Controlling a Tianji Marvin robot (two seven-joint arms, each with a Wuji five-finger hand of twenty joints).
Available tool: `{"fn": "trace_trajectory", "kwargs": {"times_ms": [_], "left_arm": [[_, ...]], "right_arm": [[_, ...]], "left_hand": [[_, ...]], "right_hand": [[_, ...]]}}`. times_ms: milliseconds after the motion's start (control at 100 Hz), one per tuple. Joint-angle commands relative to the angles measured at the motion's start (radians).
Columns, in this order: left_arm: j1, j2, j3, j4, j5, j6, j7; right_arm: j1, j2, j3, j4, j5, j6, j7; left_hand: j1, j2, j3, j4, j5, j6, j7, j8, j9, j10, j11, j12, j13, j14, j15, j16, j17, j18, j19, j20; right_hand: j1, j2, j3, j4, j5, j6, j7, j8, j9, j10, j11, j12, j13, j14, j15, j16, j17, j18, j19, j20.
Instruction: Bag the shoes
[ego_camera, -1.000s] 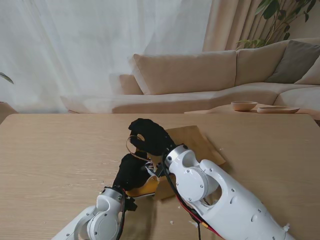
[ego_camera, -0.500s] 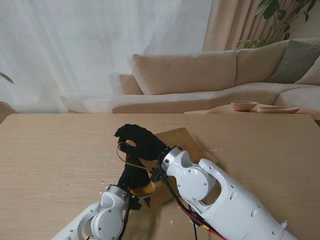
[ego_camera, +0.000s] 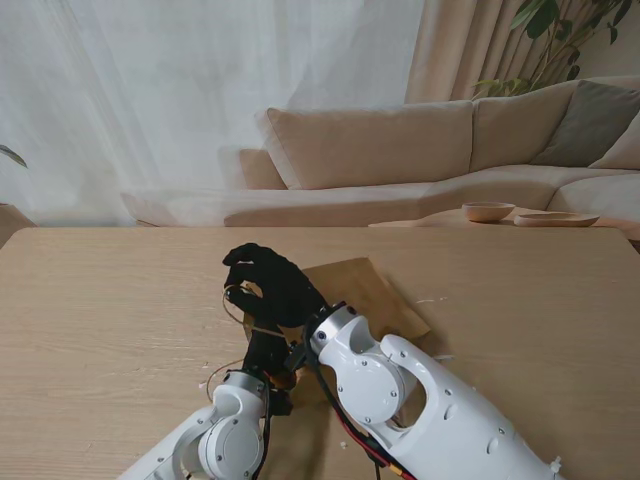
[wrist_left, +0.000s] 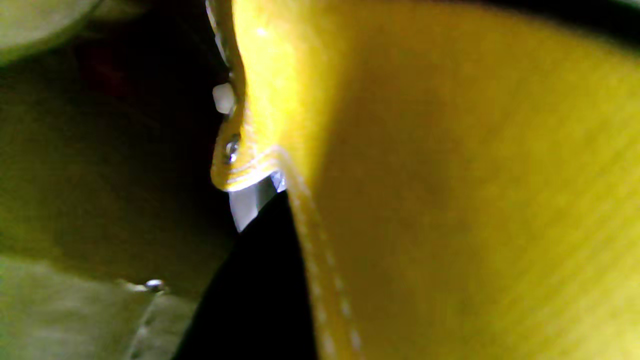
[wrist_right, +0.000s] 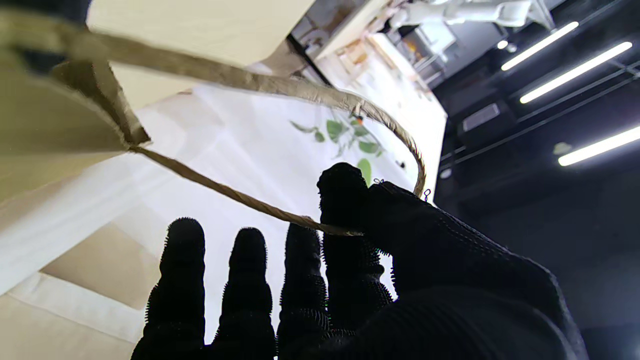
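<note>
Near the lower middle of the stand view, the right robot hand (ego_camera: 268, 285), gloved in black, is pinching the twisted paper cord handle (ego_camera: 238, 305) of the flat brown paper bag (ego_camera: 365, 290) between thumb and forefinger. The right wrist view is showing this clearly: the cord handle (wrist_right: 280, 212) is running under the thumb while the other fingers (wrist_right: 182, 270) are standing loosely apart. Lifting the handle this way is probably meant to be pulling the bag's mouth open so something can slide in.

Just beneath it in the frame, the left robot hand (ego_camera: 265, 352) is reaching toward that mouth, and it appears to be clenched on a yellow leather shoe with white stitching (wrist_left: 450, 200), which is filling nearly the whole left wrist view. In the stand view the shoe is almost entirely hidden between the two hands and the bag's edge, so I cannot tell how far it is already inside; my judgement is that it is sitting at or just within the opening.

The bag is lying on the light wooden surface (ego_camera: 110, 310), stretching toward the right of centre, with its body flat rather than standing.

Counting what is showing: one bag, one cord handle being held, one shoe. A second shoe is not visible anywhere, so the pair may be only partly bagged, or the other may be hidden.
</note>
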Motion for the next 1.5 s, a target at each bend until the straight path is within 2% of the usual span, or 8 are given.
{"fn": "trace_trajectory", "kwargs": {"times_ms": [0,260,580,780,930,1040,1230,1490], "left_arm": [[-0.012,-0.013,0.000,-0.025,-0.009,0.000,-0.018],[-0.017,-0.013,0.003,-0.029,-0.047,0.002,-0.052],[-0.026,-0.008,-0.009,-0.019,-0.100,-0.037,-0.094],[-0.020,0.008,-0.036,-0.034,-0.126,-0.042,-0.157],[-0.014,0.013,-0.051,-0.043,-0.137,-0.046,-0.177],[-0.012,0.013,-0.055,-0.049,-0.150,-0.043,-0.183],[-0.007,0.016,-0.064,-0.059,-0.165,-0.043,-0.198],[-0.023,0.002,-0.044,-0.035,-0.158,-0.038,-0.157]], "right_arm": [[-0.007,-0.006,-0.008,-0.013,0.014,-0.026,0.033],[0.034,0.018,-0.011,0.027,0.149,-0.178,0.169],[0.062,0.044,0.016,0.043,0.266,-0.238,0.289],[0.058,0.067,0.058,0.021,0.224,-0.237,0.334],[0.047,0.075,0.080,0.007,0.146,-0.204,0.329],[0.051,0.083,0.082,0.004,0.132,-0.198,0.351],[0.053,0.093,0.083,-0.009,0.008,-0.175,0.343],[0.055,0.083,0.070,0.000,0.081,-0.200,0.334]], "left_hand": [[0.090,0.154,0.099,0.021,0.026,-0.117,0.124,0.037,0.067,0.013,0.156,0.098,-0.009,0.005,0.027,0.041,-0.008,-0.006,0.000,0.015],[0.090,0.148,0.089,0.021,0.026,-0.131,0.114,0.013,0.058,0.007,0.150,0.093,-0.009,-0.001,0.020,0.041,-0.009,-0.011,-0.007,0.010],[0.090,0.146,0.085,0.022,0.019,-0.139,0.111,-0.024,0.048,0.001,0.127,0.054,-0.007,-0.011,-0.003,0.041,-0.010,-0.015,-0.015,0.005],[0.090,0.146,0.087,0.023,0.024,-0.136,0.114,-0.028,0.045,-0.002,0.124,0.039,-0.007,-0.011,-0.006,0.041,-0.011,-0.015,-0.022,0.001],[0.090,0.150,0.084,0.025,0.024,-0.132,0.110,-0.025,0.043,0.000,0.116,0.032,-0.007,-0.011,-0.009,0.041,-0.011,-0.015,-0.030,-0.003],[0.090,0.152,0.084,0.025,0.024,-0.126,0.106,-0.024,0.042,0.000,0.112,0.030,-0.007,-0.011,-0.010,0.041,-0.010,-0.015,-0.032,-0.005],[0.090,0.151,0.087,0.024,0.024,-0.120,0.098,-0.023,0.039,0.000,0.100,0.028,-0.008,-0.011,-0.018,0.041,-0.011,-0.017,-0.043,-0.011],[0.090,0.152,0.082,0.023,0.015,-0.127,0.100,-0.015,0.040,0.000,0.097,0.030,-0.007,-0.011,-0.021,0.041,-0.008,-0.015,-0.039,-0.007]], "right_hand": [[0.007,-0.005,0.035,-0.036,0.023,-0.055,0.005,0.013,-0.015,0.008,0.040,0.011,-0.007,-0.008,0.022,0.024,-0.001,-0.034,0.040,0.021],[0.039,0.004,0.028,-0.053,0.018,-0.008,0.011,0.022,0.026,-0.014,0.033,0.008,0.026,-0.017,0.011,0.019,0.018,-0.085,0.054,-0.017],[0.046,0.002,0.028,-0.062,0.027,0.000,0.019,0.024,0.033,-0.016,0.029,0.009,0.032,-0.015,0.004,0.017,0.019,-0.099,0.057,-0.038],[0.026,-0.008,0.053,-0.082,0.043,-0.034,0.015,0.039,0.055,-0.032,0.009,0.004,0.058,-0.021,-0.010,0.012,0.022,-0.100,0.063,-0.053],[0.018,-0.014,0.060,-0.085,0.046,-0.060,0.016,0.052,0.065,-0.032,0.003,0.003,0.067,-0.020,-0.012,0.012,0.028,-0.101,0.065,-0.057],[0.018,-0.018,0.069,-0.087,0.046,-0.068,0.014,0.058,0.066,-0.033,0.002,0.004,0.069,-0.019,-0.014,0.012,0.027,-0.103,0.063,-0.061],[-0.001,-0.016,0.075,-0.093,0.048,-0.105,0.012,0.072,0.078,-0.040,-0.005,0.002,0.084,-0.021,-0.016,0.011,0.036,-0.103,0.064,-0.064],[0.004,-0.009,0.074,-0.093,0.041,-0.083,0.014,0.084,0.076,-0.039,-0.011,0.002,0.085,-0.023,-0.024,0.009,0.038,-0.101,0.062,-0.068]]}}
